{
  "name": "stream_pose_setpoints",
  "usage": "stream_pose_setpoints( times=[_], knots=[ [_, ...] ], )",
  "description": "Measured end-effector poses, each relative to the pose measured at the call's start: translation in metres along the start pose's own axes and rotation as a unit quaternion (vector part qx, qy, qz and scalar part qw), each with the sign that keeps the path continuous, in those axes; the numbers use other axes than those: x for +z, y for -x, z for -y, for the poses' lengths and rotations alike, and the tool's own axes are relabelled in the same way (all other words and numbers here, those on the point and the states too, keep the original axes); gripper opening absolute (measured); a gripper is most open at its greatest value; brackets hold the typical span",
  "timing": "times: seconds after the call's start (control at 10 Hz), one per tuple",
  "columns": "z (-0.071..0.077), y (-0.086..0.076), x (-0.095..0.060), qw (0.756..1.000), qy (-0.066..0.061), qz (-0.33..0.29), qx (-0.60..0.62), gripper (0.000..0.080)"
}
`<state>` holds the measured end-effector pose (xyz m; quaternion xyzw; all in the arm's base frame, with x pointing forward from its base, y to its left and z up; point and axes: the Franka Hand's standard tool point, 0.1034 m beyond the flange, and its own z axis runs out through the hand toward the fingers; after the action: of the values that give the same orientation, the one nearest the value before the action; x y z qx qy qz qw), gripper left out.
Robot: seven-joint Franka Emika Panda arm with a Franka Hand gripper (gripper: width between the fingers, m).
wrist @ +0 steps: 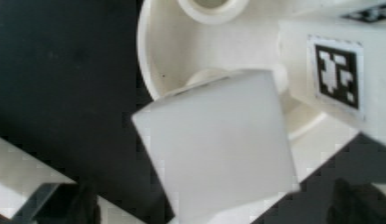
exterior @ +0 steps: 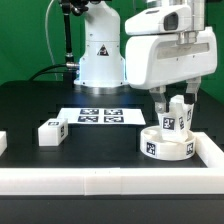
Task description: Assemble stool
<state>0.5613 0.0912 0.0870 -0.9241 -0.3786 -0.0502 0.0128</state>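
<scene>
In the exterior view, at about 4 o'clock from the marker board (exterior: 100, 116) on the black table (exterior: 100, 150): the round seat disc (exterior: 165, 147), lying flat, tucked near the corner of the white border rail (exterior: 100, 182). Directly over it, at its 12 o'clock, the pincer (exterior: 175, 102), fingers spread wide apart, clamped on nothing that can be made out. Between and just under the fingers, an upright tagged leg (exterior: 171, 120) standing on the seat disc; touching a finger or not, cannot tell. Well apart, at 9 o'clock from the seat disc, a second leg (exterior: 50, 131) lying on the table, and at the picture's 9 o'clock edge a third white part (exterior: 3, 143), cut off. Behind the marker board, at its 12 o'clock, the arm's white base (exterior: 100, 55).

In the wrist view, close under the camera: the seat disc (wrist: 172, 60), a tagged leg (wrist: 332, 75) upon it, and a blurred plain white block (wrist: 216, 145) in front; which part that block is, cannot tell.
</scene>
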Motion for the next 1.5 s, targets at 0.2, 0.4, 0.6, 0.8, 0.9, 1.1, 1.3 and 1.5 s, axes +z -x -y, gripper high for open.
stream_pose_setpoints(
  times=[0.2,0.4,0.6,0.8,0.9,1.1,1.3,1.5],
  knots=[
    [0.0011,0.0017,0.0055,1.000,0.000,0.003,-0.002,0.0649],
    [0.0016,0.0018,0.0062,1.000,0.000,0.003,0.004,0.0649],
    [0.0017,0.0019,0.0064,1.000,0.000,0.004,0.006,0.0386],
    [0.0015,0.0015,0.0060,0.999,0.000,0.003,0.032,0.0335],
    [0.0011,0.0020,0.0061,0.999,0.000,0.003,0.032,0.0335],
    [0.0010,0.0020,0.0061,0.996,0.000,0.003,0.089,0.0335],
    [0.0011,0.0020,0.0061,0.989,0.000,0.003,0.148,0.0335],
    [0.0019,0.0018,0.0064,0.971,-0.001,0.003,0.237,0.0337]
  ],
)
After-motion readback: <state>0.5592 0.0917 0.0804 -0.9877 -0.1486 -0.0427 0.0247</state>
